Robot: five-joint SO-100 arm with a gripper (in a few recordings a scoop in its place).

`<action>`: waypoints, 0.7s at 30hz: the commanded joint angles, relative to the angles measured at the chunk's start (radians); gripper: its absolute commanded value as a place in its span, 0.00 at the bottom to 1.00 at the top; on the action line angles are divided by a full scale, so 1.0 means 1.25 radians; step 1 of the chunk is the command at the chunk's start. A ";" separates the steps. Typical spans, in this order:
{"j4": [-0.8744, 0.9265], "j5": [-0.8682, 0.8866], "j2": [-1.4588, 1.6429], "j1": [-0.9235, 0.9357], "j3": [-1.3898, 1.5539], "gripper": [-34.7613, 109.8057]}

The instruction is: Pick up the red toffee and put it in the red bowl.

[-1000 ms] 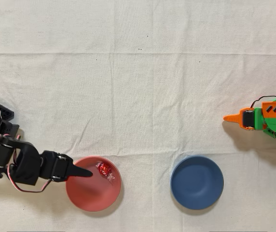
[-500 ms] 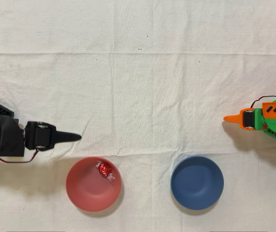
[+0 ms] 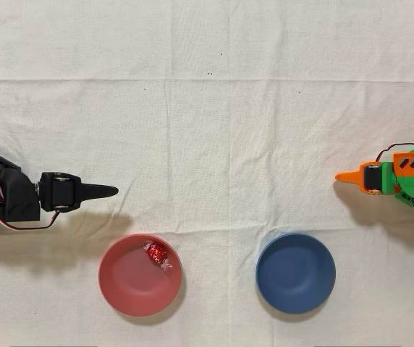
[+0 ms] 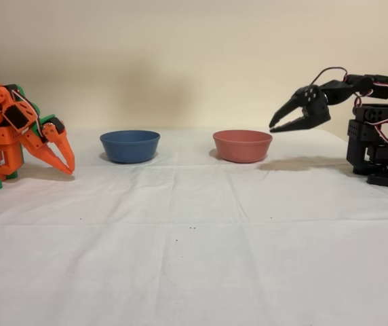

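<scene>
Closest to you in the fixed view lies only bare white cloth (image 4: 194,258), creased but with nothing on it, so nothing down there can snag. Further in, your black arm's gripper (image 4: 279,121) hangs in the air above the cloth, its jaws a little apart and holding nothing. From above, the gripper (image 3: 109,191) points right and sits clear of the red bowl (image 3: 124,293), just off its upper-left rim. The red toffee (image 3: 156,252) lies inside that bowl, near the upper rim, one clear twisted end trailing toward the right rim. By that, the job looks done.

What can go wrong now is of your own making. If you swing the arm low across the bowl, a fingertip could clip the rim, and a light shallow bowl may slide or tip and spill the candy. The toffee sits close to the wall, so a hard knock might bounce it out. Lift before you sweep. The blue bowl (image 3: 295,272) and the idle orange arm (image 3: 391,177) stand well apart, out of your path.
</scene>
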 commanded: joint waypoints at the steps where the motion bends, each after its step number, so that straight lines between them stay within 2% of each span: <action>1: 0.022 0.018 0.072 0.006 0.021 0.24; 11: 0.082 0.044 0.076 -0.022 0.026 0.24; 21: 0.126 -0.076 0.076 -0.026 0.118 0.24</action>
